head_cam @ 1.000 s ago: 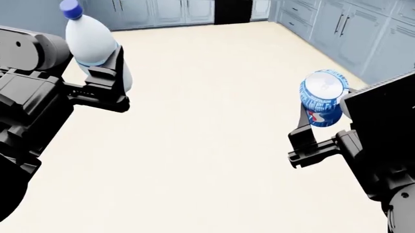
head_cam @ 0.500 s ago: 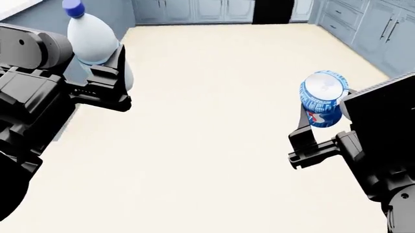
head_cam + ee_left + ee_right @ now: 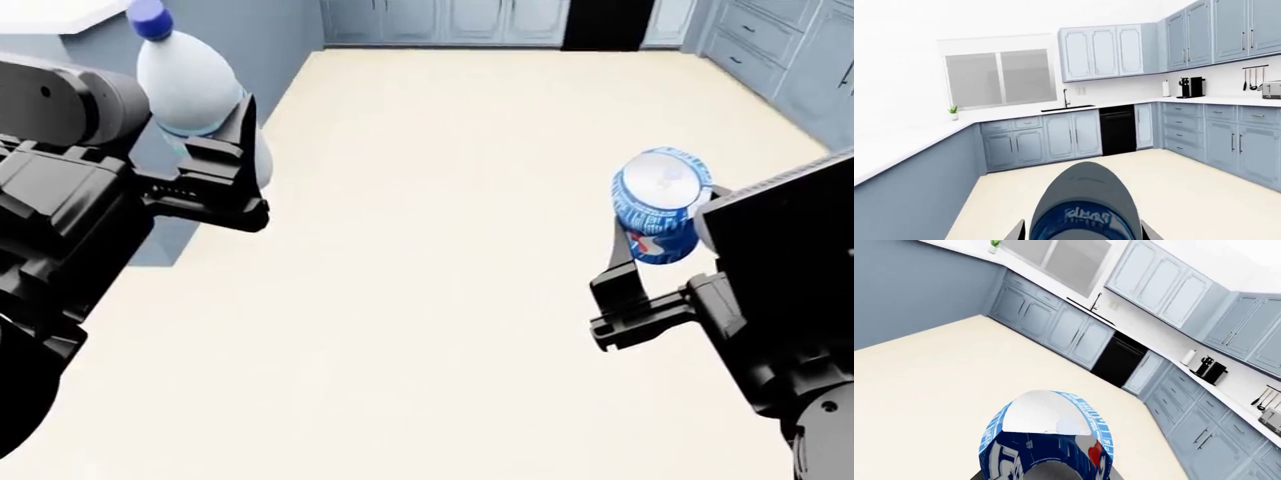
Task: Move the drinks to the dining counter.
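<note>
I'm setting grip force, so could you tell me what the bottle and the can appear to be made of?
The water bottle in the left claw looks like thin translucent plastic: cloudy pale body, glossy blue cap. The soda can in the right claw looks like metal: bright silvery top, printed glossy blue wall. Both are renders, so this is a guess.

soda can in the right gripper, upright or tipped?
Upright: the blue soda can with red-white logo shows its silver top facing up, clamped in the right gripper.
</note>
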Robot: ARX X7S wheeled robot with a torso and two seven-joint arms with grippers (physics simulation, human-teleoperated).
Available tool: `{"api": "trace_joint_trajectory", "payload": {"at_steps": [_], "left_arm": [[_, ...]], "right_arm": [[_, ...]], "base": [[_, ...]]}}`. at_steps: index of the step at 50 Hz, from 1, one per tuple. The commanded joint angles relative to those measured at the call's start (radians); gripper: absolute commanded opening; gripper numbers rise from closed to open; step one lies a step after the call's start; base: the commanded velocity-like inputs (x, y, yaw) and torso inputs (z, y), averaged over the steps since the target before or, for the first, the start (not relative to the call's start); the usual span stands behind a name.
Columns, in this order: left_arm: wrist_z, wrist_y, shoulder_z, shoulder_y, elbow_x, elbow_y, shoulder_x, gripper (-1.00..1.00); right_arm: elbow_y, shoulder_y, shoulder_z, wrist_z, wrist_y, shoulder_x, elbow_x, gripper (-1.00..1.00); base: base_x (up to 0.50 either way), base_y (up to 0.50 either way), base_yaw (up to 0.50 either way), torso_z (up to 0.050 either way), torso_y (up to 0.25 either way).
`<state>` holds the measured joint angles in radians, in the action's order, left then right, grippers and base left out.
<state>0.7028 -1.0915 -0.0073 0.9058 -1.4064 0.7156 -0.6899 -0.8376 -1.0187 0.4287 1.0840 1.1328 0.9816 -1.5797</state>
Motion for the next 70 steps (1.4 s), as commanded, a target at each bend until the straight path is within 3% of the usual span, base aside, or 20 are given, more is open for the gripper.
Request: {"api": "trace_joint_trajectory", "payload": {"at_steps": [1,14,31,40,70], "left_arm": [[-0.004,0.020,-0.010,-0.016,0.013,0.001,-0.003,-1.00],[-0.023,0.032,-0.002,-0.029,0.038,-0.005,-0.002,-1.00],[-0.040,0.050,-0.001,-0.054,0.060,-0.008,-0.006,-1.00],[-0.056,0.062,0.005,-0.074,0.082,-0.007,-0.004,-1.00],[-0.053,0.070,0.011,-0.072,0.074,-0.006,-0.014,-1.00]], "right_arm": [[-0.008,0.003,-0.005,-0.026,0.001,-0.002,0.038,-1.00],[-0.009,0.018,-0.002,-0.050,-0.013,-0.004,0.065,-1.00],[0.009,0.017,0.012,-0.026,-0.007,-0.001,0.040,-1.00],[0.008,0.119,-0.053,-0.057,-0.112,0.041,0.033,-1.00],[0.017,0.080,-0.013,0.013,-0.056,0.037,0.046,-1.00]], "base": [[0.00,0.17,0.00,0.000,0.000],[0.03,0.21,0.00,0.001,0.000],[0.36,0.46,0.00,0.000,0.002],[0.33,0.50,0.00,0.000,0.002],[-0.16,0.50,0.00,0.000,0.002]]}}
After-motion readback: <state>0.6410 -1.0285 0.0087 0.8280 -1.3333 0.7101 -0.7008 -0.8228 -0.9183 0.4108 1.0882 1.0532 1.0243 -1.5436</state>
